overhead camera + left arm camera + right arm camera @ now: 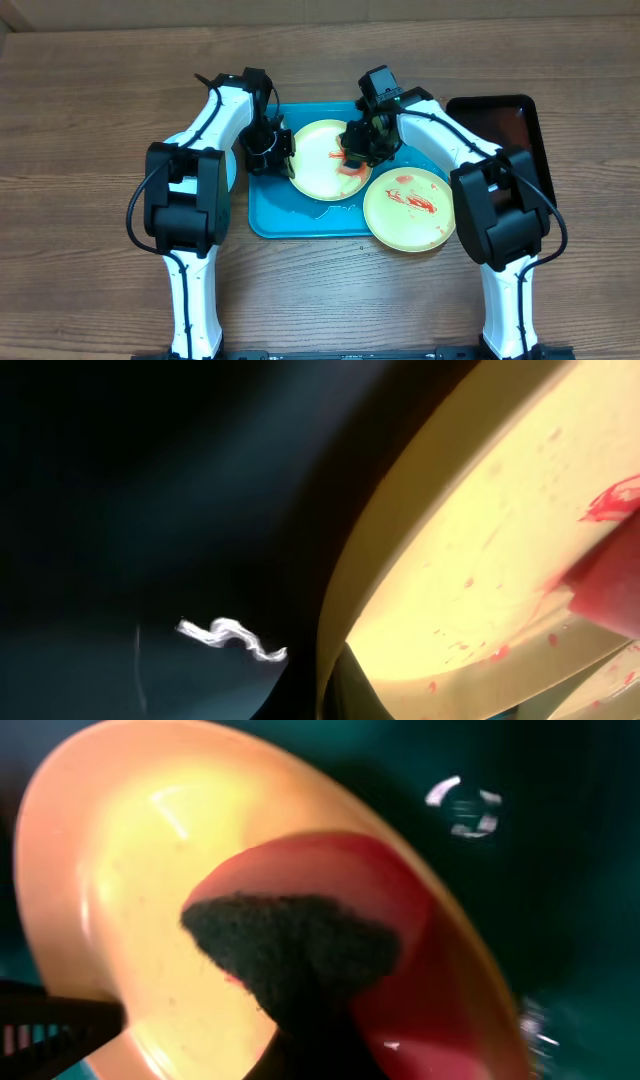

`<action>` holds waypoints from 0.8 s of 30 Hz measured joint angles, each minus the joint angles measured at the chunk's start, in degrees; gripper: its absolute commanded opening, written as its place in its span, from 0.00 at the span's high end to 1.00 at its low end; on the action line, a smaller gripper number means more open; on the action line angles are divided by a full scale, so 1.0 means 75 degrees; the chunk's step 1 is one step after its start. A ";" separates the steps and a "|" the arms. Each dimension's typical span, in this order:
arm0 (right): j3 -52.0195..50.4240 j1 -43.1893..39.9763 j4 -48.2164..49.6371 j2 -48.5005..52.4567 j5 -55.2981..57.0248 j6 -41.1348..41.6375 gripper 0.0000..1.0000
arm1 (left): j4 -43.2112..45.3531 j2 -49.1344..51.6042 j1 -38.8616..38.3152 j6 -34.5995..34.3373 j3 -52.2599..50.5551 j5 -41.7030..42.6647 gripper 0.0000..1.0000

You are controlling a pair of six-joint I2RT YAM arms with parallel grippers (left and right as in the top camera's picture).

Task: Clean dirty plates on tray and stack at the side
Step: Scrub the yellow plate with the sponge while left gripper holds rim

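Observation:
A pale yellow plate (322, 165) stands tilted on the turquoise tray (268, 208). My left gripper (272, 150) is shut on the plate's left rim (345, 610); red specks dot the plate face (480, 560). My right gripper (358, 148) is shut on a red sponge (400, 950) and presses its red side against the same plate (120, 870). A second yellow plate (408, 208), smeared with red sauce, lies flat at the tray's right edge. A pale blue-white plate edge (233, 172) peeks out from behind the left arm, off the tray.
A glossy black tray (510, 125) sits at the back right. Water or foam glints on the turquoise tray floor (230, 635). Bare wooden table (90, 120) surrounds the trays.

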 measured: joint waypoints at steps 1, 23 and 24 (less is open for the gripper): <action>0.0000 0.0041 0.0114 0.0035 -0.0137 0.0050 0.96 | 0.0000 0.0000 0.0006 0.0000 -0.0003 0.0017 0.96; 0.0734 0.0592 -0.1667 0.0221 0.0236 -0.0090 0.96 | 0.0050 0.0003 0.0082 0.0198 -0.0047 0.0157 0.96; 0.0863 0.0522 -0.1909 0.0230 0.0533 -0.0175 0.96 | 0.0052 0.0003 0.0096 0.0198 -0.0050 0.0184 0.96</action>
